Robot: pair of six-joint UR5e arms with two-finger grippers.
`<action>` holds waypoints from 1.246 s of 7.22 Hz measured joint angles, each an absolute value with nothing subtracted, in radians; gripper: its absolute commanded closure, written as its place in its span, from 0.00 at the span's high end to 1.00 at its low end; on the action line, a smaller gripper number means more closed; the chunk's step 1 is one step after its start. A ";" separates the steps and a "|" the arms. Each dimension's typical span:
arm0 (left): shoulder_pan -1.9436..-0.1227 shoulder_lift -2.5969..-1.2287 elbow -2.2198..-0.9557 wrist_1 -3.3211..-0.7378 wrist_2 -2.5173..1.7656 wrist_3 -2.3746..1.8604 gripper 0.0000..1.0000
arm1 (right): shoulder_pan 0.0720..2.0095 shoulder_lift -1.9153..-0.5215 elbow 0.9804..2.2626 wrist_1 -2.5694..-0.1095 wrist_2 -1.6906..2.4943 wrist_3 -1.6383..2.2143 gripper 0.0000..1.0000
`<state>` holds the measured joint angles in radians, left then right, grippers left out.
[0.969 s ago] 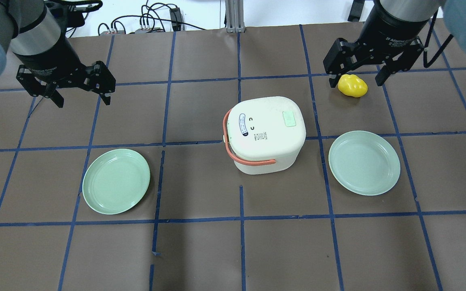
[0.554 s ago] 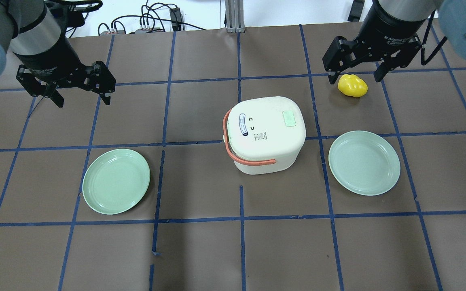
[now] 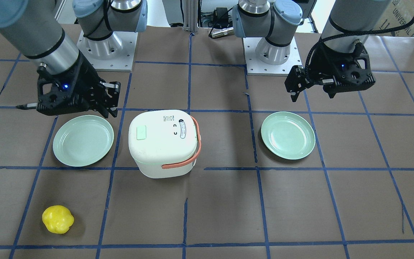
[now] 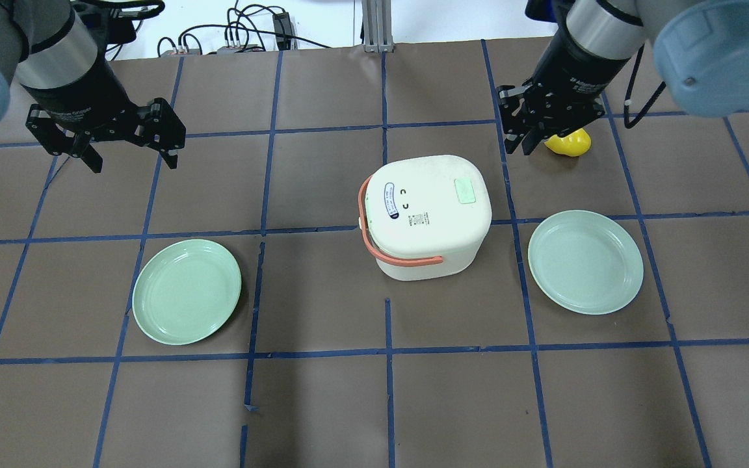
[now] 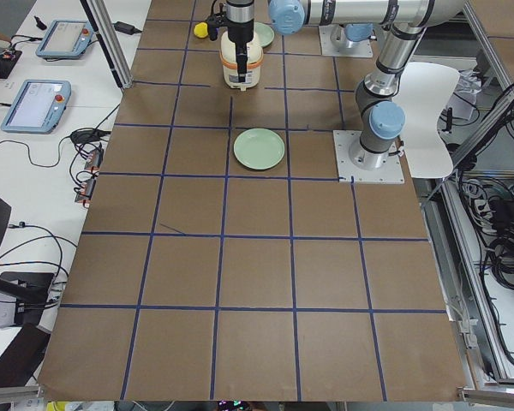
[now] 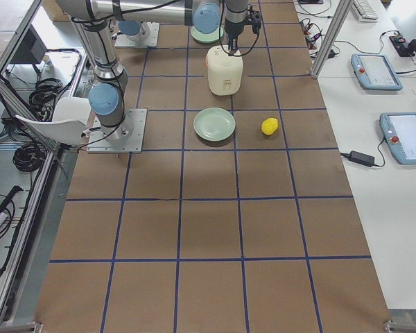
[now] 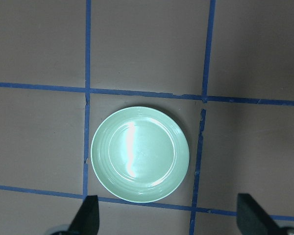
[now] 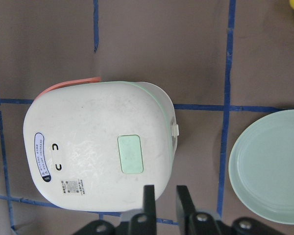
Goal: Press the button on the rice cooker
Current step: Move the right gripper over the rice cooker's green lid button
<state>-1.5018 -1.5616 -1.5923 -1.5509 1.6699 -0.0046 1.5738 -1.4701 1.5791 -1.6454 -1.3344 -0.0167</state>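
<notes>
The white rice cooker [image 4: 423, 221] with an orange handle stands mid-table, lid shut. Its pale green button [image 4: 465, 191] is on the lid's right side and also shows in the right wrist view [image 8: 130, 154]. My right gripper [image 4: 521, 144] hovers just beyond the cooker's far right corner, off to the side of the button. In the right wrist view its fingers [image 8: 149, 198] are almost together, with a narrow gap and nothing between them. My left gripper [image 4: 134, 159] is open and empty at the far left, high above a plate [image 7: 139, 154].
Two pale green plates lie on the table, one left [image 4: 187, 291] and one right [image 4: 586, 262] of the cooker. A yellow pepper-like toy [image 4: 573, 144] lies behind the right plate, partly hidden by my right gripper. Blue tape lines cross the brown table.
My right gripper has moved left towards the cooker, turned, and closed its fingers from wide open. It now covers part of the yellow toy. The left arm has not moved.
</notes>
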 measured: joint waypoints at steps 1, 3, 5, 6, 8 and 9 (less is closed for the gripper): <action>-1.502 -1.562 -1.592 -1.551 1.670 -0.005 1.00 | 1.592 -1.446 1.585 -1.648 -1.323 0.020 0.16; -1.502 -1.562 -1.592 -1.551 1.670 -0.005 1.00 | 1.613 -1.416 1.593 -1.649 -1.318 0.061 0.15; -1.502 -1.562 -1.592 -1.551 1.671 -0.005 1.00 | 1.617 -1.407 1.616 -1.658 -1.312 0.070 0.16; -1.502 -1.562 -1.592 -1.551 1.670 -0.005 1.00 | 1.618 -1.404 1.624 -1.673 -1.312 0.077 0.15; -1.502 -1.562 -1.592 -1.551 1.671 -0.005 1.00 | 1.618 -1.391 1.628 -1.693 -1.313 0.088 0.15; -1.502 -1.562 -1.592 -1.551 1.670 -0.005 1.00 | 1.619 -1.383 1.628 -1.710 -1.313 0.091 0.15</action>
